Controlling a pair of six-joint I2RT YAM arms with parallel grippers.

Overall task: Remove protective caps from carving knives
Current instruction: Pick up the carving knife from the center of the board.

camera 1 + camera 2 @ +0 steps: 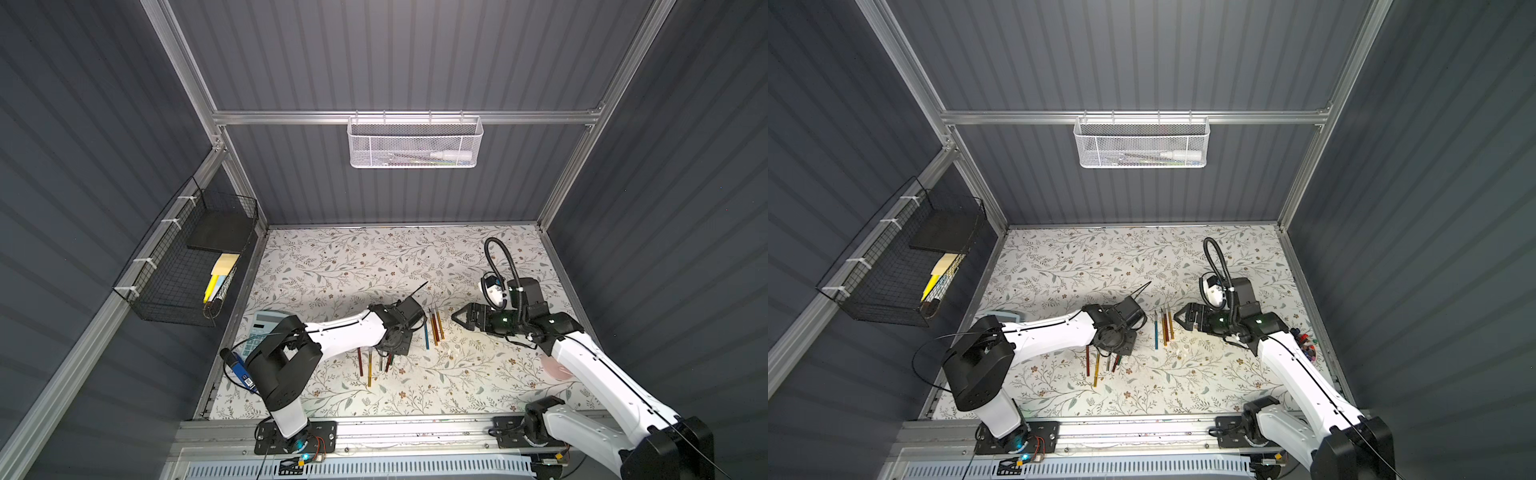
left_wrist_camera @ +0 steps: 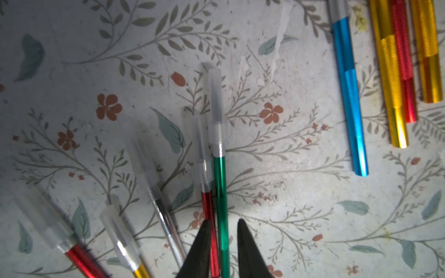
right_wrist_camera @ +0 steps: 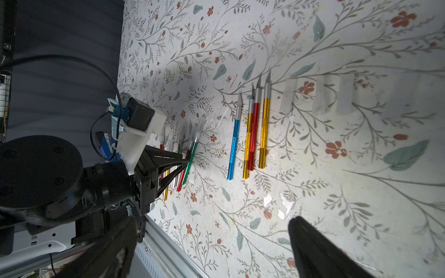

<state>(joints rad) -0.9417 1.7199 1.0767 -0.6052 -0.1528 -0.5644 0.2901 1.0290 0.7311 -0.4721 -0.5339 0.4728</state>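
**Item in hand:** green knife (image 2: 220,192), clear cap (image 2: 215,96) on, lying mid-way across the floral surface (image 1: 332,266), toward its near edge.

**Left gripper** (image 2: 222,231): jaws nearly closed either side of the green handle, with a sliver of gap showing. Whether it has a firm hold cannot be told.

**Capped knives** (image 2: 166,221): five, fanned together on the left-edge side: two red, one gold, one silver, one green.

**Bare knives** (image 3: 255,130): four in a row near the capped ones, blades exposed: blue, gold, red, gold.

**Loose caps** (image 3: 321,97): about four, blurred, on the right-edge side of that row.

**Right gripper** (image 1: 457,319): jaws wide apart, empty, near the bare row.

**Progress, as judged:** four of nine uncapped, five left.
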